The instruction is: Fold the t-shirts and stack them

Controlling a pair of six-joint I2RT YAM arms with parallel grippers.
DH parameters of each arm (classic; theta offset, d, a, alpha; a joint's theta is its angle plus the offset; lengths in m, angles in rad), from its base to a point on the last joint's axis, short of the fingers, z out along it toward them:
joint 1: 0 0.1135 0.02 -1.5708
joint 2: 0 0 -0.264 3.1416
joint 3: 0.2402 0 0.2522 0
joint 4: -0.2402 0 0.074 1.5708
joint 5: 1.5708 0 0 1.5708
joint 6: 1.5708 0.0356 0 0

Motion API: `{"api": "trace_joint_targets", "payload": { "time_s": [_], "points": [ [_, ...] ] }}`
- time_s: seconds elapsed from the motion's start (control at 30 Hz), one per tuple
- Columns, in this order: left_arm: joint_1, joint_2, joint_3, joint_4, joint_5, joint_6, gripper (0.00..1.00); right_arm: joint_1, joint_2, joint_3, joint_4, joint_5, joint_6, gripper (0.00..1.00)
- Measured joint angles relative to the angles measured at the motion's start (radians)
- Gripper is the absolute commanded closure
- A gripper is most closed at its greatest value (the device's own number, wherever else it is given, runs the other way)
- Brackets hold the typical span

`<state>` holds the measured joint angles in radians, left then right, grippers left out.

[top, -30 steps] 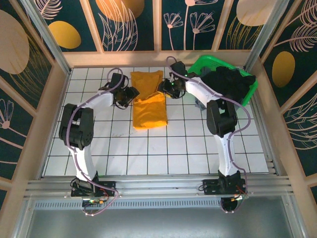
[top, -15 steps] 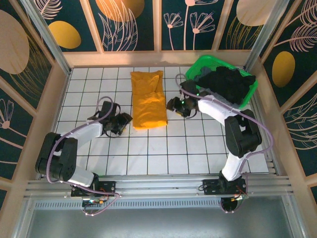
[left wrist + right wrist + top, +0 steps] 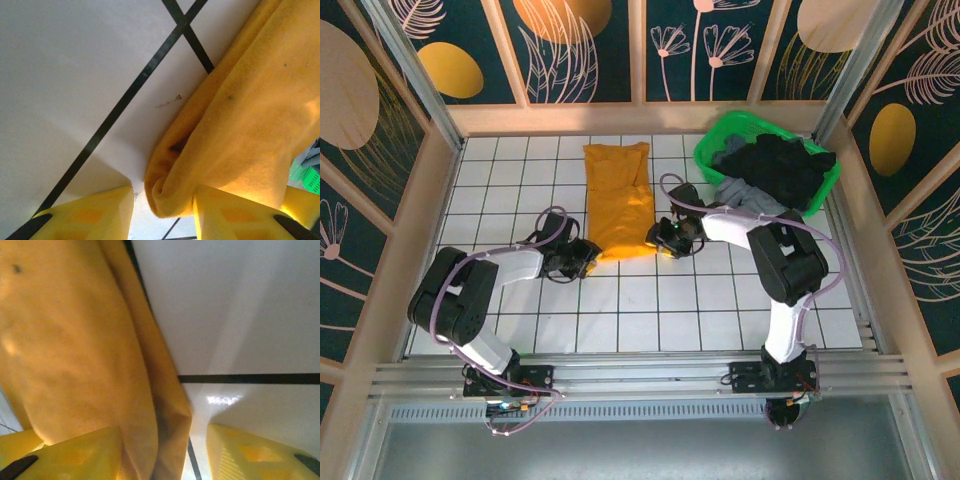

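**Mustard-orange t-shirt (image 3: 618,200) lies lengthwise away from the arms, one hand at each near corner**

Quick read of where stuff is. The shirt's folded into a narrow strip on the bench (image 3: 650,310), abt mid-width, in the far half of the grid. Its long axis runs from the arm side toward the back wall, so the short near hem is the end facing the robot. That hem slants a bit: its left corner sits closer to the bases than its right one.

The left hand (image 3: 585,262) is at the near-left corner and the right hand (image 3: 658,240) at the near-right. Each arm has its own corner and neither has to cross over.

On the left wrist cam the yellow fingers (image 3: 85,217) are spread w/ the rolled corner poking in between them. It touches one pad, and there's a gap beside the other. Same deal on the right: the folded edge laps one pad, w/ bare bench before the other. So both are spread around cloth, nothing pinched yet afaict.

Imo the next bit is to close on both corners, then carry the hem along that long axis toward the far end to halve the strip. Prob needs an even lift bc of the slant.

The black and grey t-shirts (image 3: 775,165) are heaped in the green basket (image 3: 710,148), far right, apart from the strip.
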<state>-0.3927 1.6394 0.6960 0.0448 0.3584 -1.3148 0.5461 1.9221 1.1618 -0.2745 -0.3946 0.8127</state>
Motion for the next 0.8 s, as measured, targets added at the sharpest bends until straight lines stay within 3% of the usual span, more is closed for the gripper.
{"api": "trace_joint_targets", "payload": {
  "time_s": [0.1, 0.2, 0.27, 0.57, 0.8],
  "points": [
    [-0.002, 0.021, 0.015, 0.018, 0.001, 0.000, 0.79, 0.003, 0.011, 0.021, 0.009, -0.009, 0.023, 0.65],
    [-0.006, 0.042, 0.022, 0.032, -0.001, 0.004, 0.98, 0.012, 0.034, 0.025, 0.018, -0.015, 0.049, 0.89],
    [-0.007, 0.043, 0.028, 0.036, -0.007, 0.008, 1.00, 0.012, 0.039, 0.025, 0.018, -0.014, 0.068, 1.00],
    [-0.014, -0.038, -0.011, 0.012, 0.016, 0.040, 1.00, 0.033, -0.071, -0.089, 0.023, 0.011, 0.068, 1.00],
    [-0.068, -0.317, -0.196, -0.067, 0.108, 0.050, 1.00, 0.155, -0.305, -0.322, -0.024, -0.026, 0.083, 1.00]
  ]
}}
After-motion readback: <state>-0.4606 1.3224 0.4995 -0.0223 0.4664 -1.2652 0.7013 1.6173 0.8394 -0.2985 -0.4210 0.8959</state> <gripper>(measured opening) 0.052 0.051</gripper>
